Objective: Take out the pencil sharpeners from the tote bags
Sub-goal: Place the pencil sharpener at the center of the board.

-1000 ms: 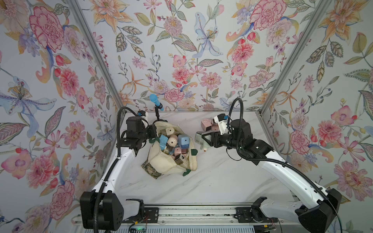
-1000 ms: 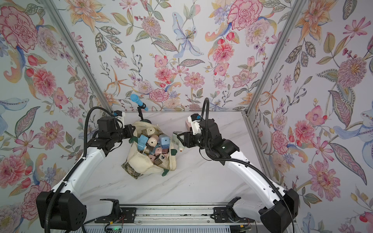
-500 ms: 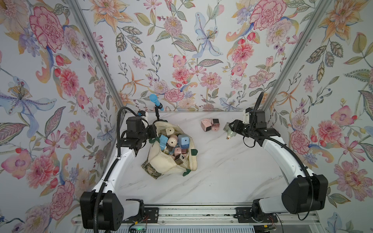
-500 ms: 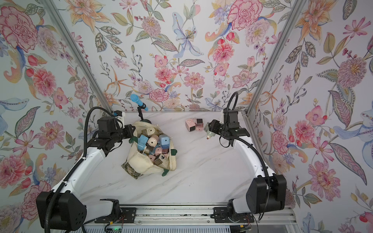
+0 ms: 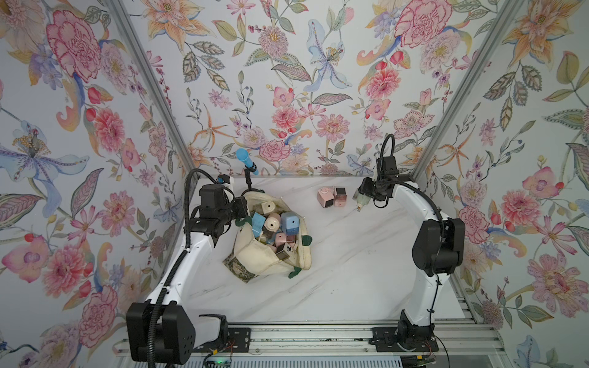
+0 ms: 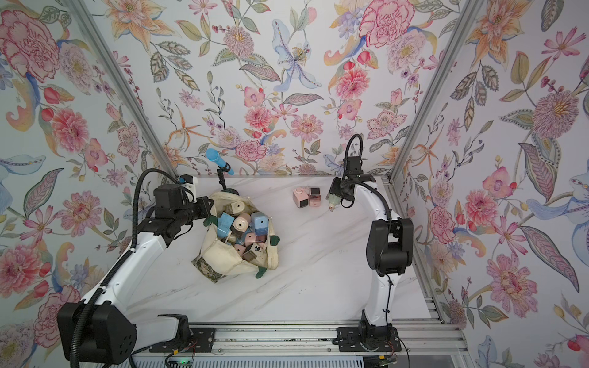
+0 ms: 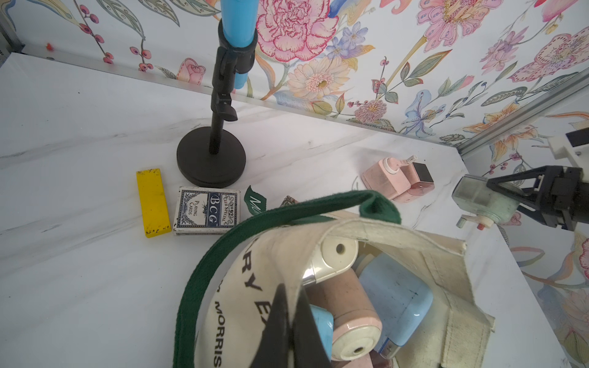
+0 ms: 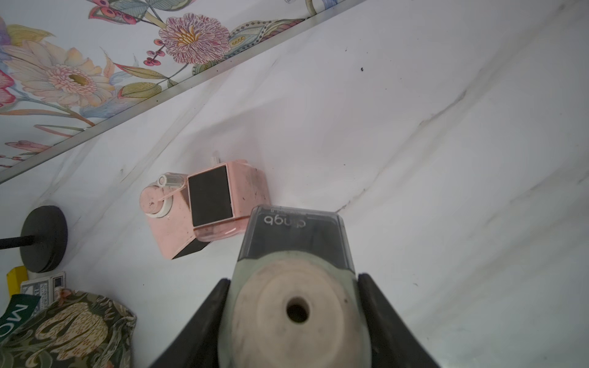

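Note:
The cream tote bag with dark green handles lies open on the table in both top views. It is full of pencil sharpeners in blue, pink and cream. My left gripper is shut on the bag's canvas rim, at the bag's left side. My right gripper is shut on a sage green sharpener and holds it low at the back right. Two pink sharpeners stand together on the table just left of it.
A blue microphone on a black stand rises behind the bag, its round base on the table. A flat yellow bar and a deck of playing cards lie beside that base. Flowered walls close three sides.
My right arm has swung from the bag's right side to the back right, carrying the sage green sharpener next to the two pink ones. The left gripper has stayed on the bag's rim.

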`<control>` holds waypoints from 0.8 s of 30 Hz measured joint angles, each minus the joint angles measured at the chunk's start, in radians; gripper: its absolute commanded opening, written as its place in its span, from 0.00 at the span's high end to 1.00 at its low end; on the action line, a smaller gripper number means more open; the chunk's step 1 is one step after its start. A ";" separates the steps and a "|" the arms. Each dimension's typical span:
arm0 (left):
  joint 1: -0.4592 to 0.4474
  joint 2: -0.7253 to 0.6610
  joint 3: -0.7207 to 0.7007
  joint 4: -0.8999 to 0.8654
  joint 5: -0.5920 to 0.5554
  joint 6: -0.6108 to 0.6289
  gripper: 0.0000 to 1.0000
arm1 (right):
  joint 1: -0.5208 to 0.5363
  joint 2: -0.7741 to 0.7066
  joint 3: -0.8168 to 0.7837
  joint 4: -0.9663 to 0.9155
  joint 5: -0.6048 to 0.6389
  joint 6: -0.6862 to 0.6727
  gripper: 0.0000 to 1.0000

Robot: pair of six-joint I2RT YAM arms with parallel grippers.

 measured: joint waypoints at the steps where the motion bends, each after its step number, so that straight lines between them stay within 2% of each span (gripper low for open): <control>1: 0.000 0.000 0.000 0.000 0.000 0.000 1.00 | 0.009 0.042 0.050 -0.023 0.014 -0.012 0.63; 7: 0.000 0.000 0.000 0.000 0.000 0.000 1.00 | 0.050 0.222 0.258 -0.135 0.086 -0.076 0.63; 13: 0.000 0.000 0.000 0.000 0.000 0.001 1.00 | 0.063 0.313 0.382 -0.206 0.109 -0.109 0.61; 18: 0.000 0.000 0.000 0.000 0.000 0.003 1.00 | 0.062 0.378 0.470 -0.234 0.109 -0.117 0.56; 20: 0.000 0.000 0.000 0.000 0.000 0.003 1.00 | 0.062 0.398 0.491 -0.241 0.109 -0.117 0.52; 24: 0.000 0.000 0.000 0.000 0.000 0.003 1.00 | 0.062 0.416 0.514 -0.251 0.105 -0.119 0.33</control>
